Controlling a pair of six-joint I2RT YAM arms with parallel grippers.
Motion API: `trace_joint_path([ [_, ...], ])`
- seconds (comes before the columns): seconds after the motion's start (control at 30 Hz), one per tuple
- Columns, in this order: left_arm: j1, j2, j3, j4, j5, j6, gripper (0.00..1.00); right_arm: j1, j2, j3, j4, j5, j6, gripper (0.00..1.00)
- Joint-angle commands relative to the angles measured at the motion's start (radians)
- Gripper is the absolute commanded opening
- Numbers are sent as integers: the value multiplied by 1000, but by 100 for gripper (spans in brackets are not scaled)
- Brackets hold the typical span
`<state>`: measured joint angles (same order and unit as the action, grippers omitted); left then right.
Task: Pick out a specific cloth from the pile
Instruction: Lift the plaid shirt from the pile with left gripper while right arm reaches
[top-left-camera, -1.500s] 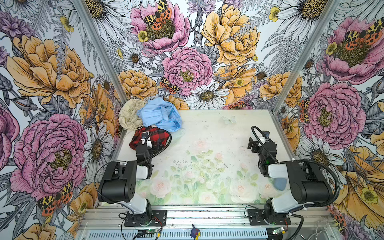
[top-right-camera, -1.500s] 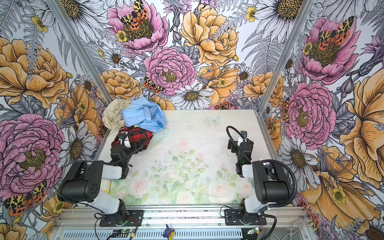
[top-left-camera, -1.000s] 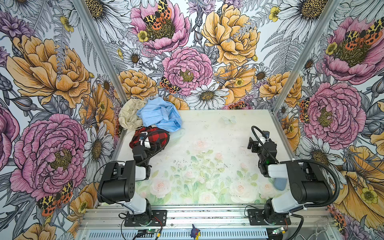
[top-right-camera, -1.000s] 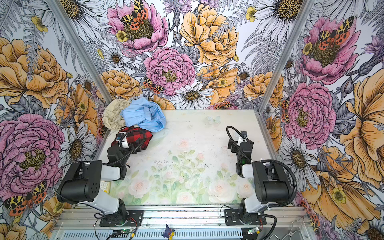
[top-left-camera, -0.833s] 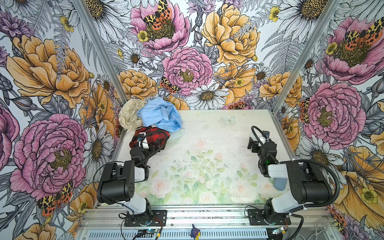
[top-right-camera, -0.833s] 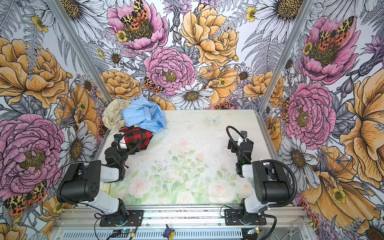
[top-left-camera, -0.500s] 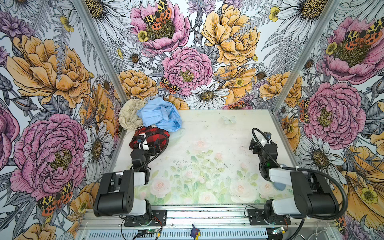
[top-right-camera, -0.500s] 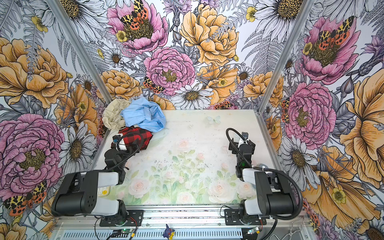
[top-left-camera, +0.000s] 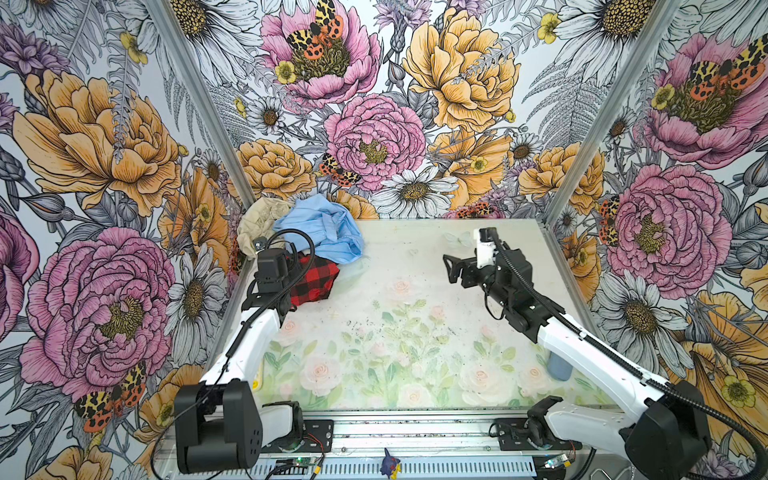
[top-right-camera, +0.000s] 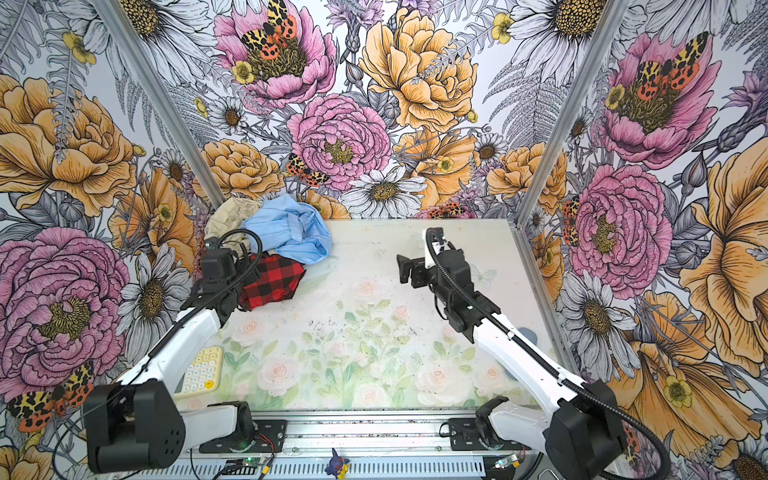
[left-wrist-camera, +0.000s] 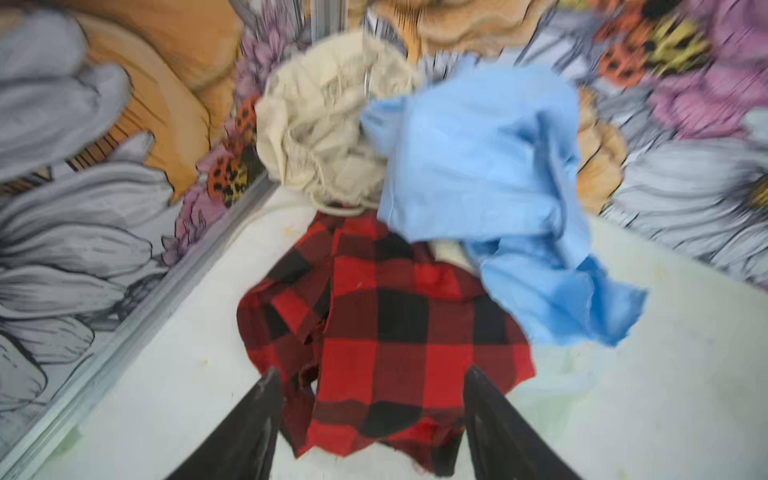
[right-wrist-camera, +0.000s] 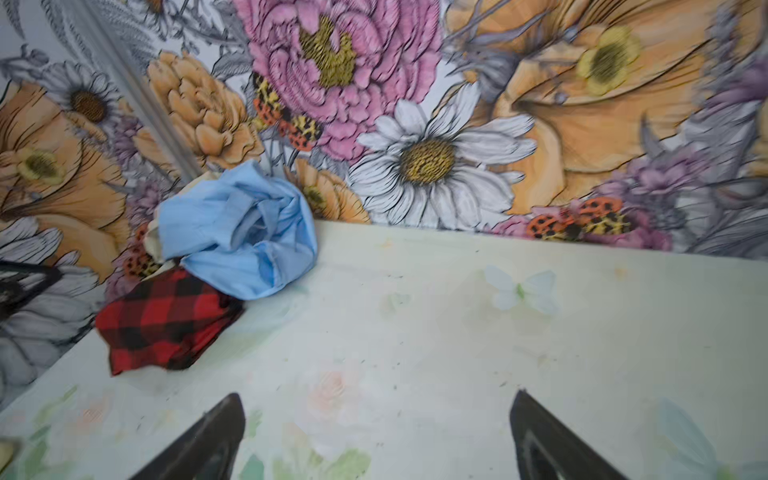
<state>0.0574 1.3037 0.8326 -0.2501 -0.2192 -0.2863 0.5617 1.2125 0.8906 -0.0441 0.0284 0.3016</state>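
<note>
From my remote station, both top views show the pile (top-left-camera: 307, 245) pushed into the far left corner of the flower-printed bench (top-left-camera: 395, 316). The red-and-black checked cloth (top-left-camera: 313, 280) lies at its near edge, partly under the light blue garment (top-left-camera: 328, 230), with the beige cloth (top-left-camera: 259, 220) behind it against the wall. The left arm (top-left-camera: 253, 332) reaches to the checked cloth's near side. The right tool (top-left-camera: 449, 269) hangs above bare bench, well apart from the heap, and a pale yellow calculator (top-right-camera: 199, 374) lies by the left arm. In the left wrist view, the left tool (left-wrist-camera: 370, 374) stands part-way spread, with its dark fingers (left-wrist-camera: 266, 399) on either side of the checked cloth's near hem. The picture is blurred, so I cannot tell whether the pads already press the fabric. In the right wrist view, the right tool's fingers (right-wrist-camera: 216, 432) are spread wide over the bench with nothing between them. The checked cloth (right-wrist-camera: 166, 324) lies off to one side beneath the blue garment (right-wrist-camera: 237, 232).
</note>
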Motion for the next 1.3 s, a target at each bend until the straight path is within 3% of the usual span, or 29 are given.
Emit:
trace_joint_path([
  [0.0, 21, 50, 16, -107, 93, -63, 67, 145, 66, 68, -98, -15, 58, 100],
  [0.2, 71, 150, 79, -38, 49, -74, 63, 302, 195, 142, -84, -14, 70, 100],
  [0.5, 106, 355, 200, -13, 167, -77, 53, 325, 175, 125, -83, 40, 62, 100],
  [0.57, 108, 375, 211, -13, 175, -78, 42, 325, 165, 118, -85, 47, 57, 99],
  [0.63, 112, 375, 216, -14, 188, -88, 19, 326, 157, 109, -86, 52, 53, 99],
  [0.7, 108, 341, 219, -13, 199, -97, 3, 325, 146, 101, -85, 60, 53, 99],
  [0.8, 84, 229, 245, -34, 164, -97, 0, 323, 132, 91, -85, 83, 59, 100],
  [0.97, 52, 88, 456, -124, 109, -129, 0, 316, 116, 80, -85, 109, 73, 100],
  [1.1, 10, 76, 688, -54, 104, -158, 0, 316, 111, 76, -84, 114, 80, 99],
  [1.2, -106, 125, 929, 43, 93, -74, 0, 316, 102, 64, -85, 128, 95, 99],
  [1.27, -241, 206, 1160, 64, 59, 70, 0, 315, 95, 56, -84, 146, 102, 99],
])
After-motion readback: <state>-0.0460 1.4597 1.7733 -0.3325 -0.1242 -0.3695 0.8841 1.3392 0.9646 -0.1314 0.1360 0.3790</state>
